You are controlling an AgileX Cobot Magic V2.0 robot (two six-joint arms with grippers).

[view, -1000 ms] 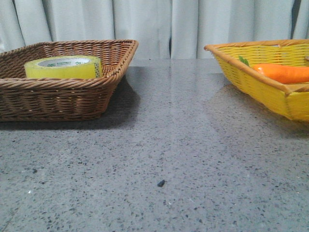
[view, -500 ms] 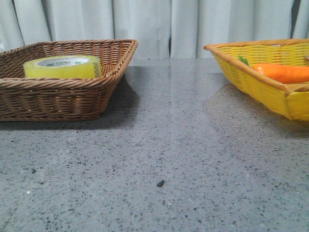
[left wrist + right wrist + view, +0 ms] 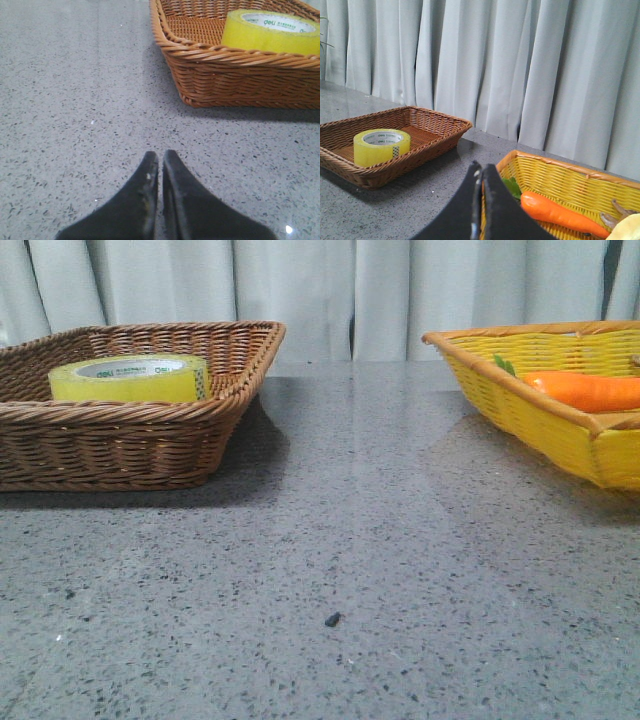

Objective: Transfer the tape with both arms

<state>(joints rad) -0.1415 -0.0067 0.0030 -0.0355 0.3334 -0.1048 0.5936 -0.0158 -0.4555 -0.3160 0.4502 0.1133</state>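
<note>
Nearest in the left wrist view, the left gripper [image 3: 160,156] has its fingers [image 3: 145,185] clenched together with nothing between them, low over the speckled grey bench [image 3: 380,540]. The right gripper [image 3: 480,170] is likewise pressed closed and empty, raised above the yellow wicker basket [image 3: 560,180]. Farther out, the brown wicker basket [image 3: 130,440] sits at the left of the bench, and the tape [image 3: 130,379] lies flat inside it, core hole upward. At the right, a carrot [image 3: 585,391] lies in the yellow basket. Pale curtains [image 3: 330,290] hang behind.
</note>
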